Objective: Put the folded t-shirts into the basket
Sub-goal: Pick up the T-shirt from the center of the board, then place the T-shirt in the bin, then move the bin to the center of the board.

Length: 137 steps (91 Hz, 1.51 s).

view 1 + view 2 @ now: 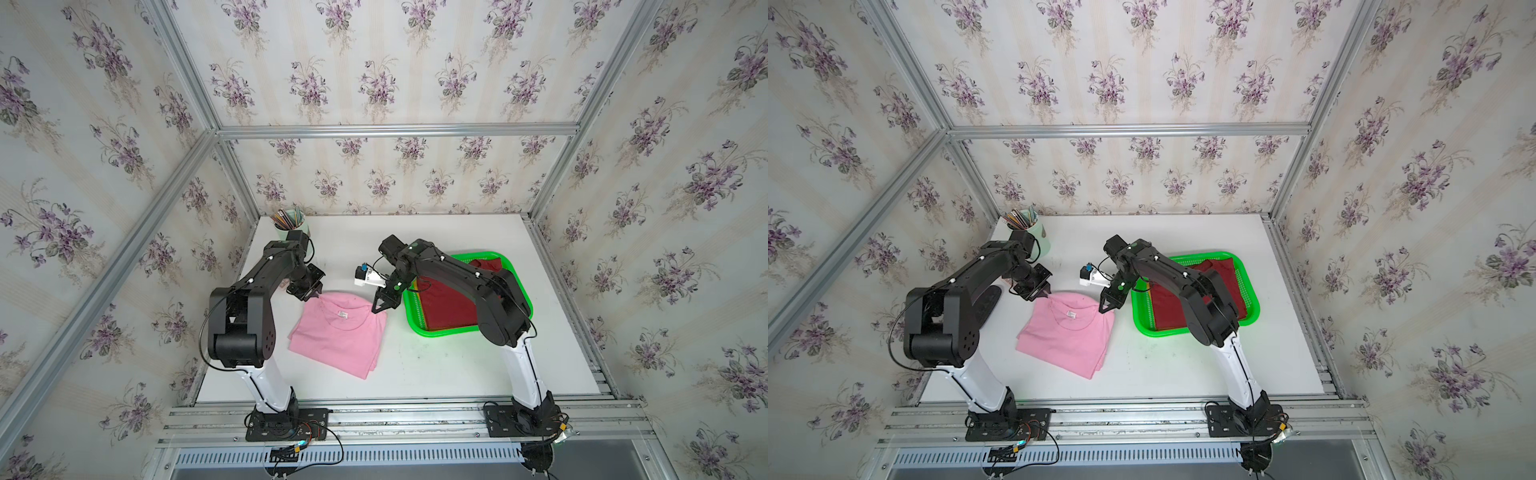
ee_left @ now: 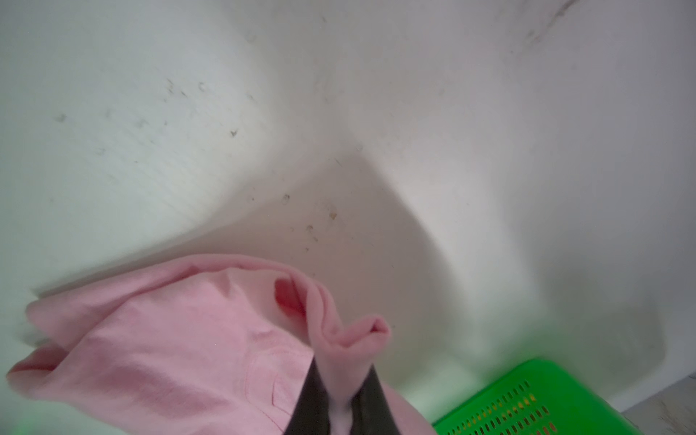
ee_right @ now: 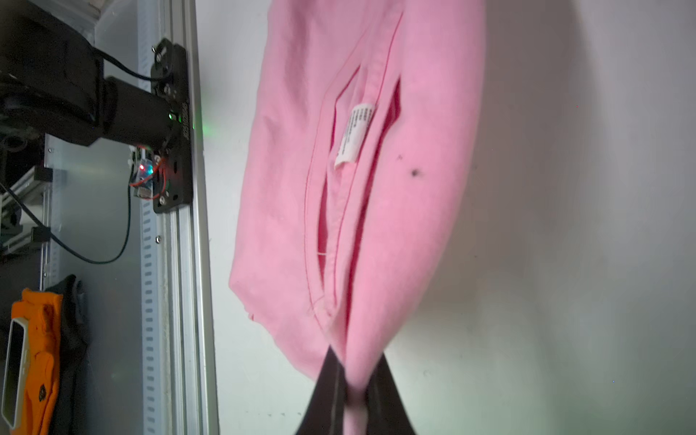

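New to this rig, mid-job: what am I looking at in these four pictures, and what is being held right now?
Two black robot arms, left and right, stand at a white table. Two pictures look down from overhead; the other two come from cameras on each arm's wrist. A pink shirt lies on the table beside a green basket, which holds a dark red shirt. A cup of pencils stands at the far corner. The left fingers and right fingers are each shut on a far corner of the pink shirt.
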### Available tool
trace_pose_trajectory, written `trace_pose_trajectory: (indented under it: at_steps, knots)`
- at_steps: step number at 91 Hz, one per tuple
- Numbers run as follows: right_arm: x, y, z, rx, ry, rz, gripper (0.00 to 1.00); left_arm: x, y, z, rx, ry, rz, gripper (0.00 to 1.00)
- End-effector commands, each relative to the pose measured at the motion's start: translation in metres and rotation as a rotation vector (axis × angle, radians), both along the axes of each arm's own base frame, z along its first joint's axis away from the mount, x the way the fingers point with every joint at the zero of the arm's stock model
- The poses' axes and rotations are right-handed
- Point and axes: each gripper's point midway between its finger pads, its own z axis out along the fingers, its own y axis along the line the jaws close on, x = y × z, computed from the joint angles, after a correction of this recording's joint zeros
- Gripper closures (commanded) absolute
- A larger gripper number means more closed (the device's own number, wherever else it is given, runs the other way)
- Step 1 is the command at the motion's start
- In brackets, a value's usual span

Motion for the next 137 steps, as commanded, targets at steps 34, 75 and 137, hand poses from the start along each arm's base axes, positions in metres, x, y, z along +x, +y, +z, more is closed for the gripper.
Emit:
trace_pose_trajectory:
  at_steps: [34,75,137]
  knots:
    - [-0.012,-0.039,0.121,0.084,-0.230,-0.252,1.00,-0.052,-0.062,0.128,-0.303,-0.292,0.060,1.00]
    - [-0.063,-0.137,0.125,-0.170,-0.268,-0.345,1.00,-0.103,-0.158,0.156,-0.307,-0.373,0.018,1.00]
    - [-0.008,-0.156,0.001,-0.237,0.026,-0.600,1.00,-0.082,-0.211,0.043,-0.113,-0.157,0.081,1.00]
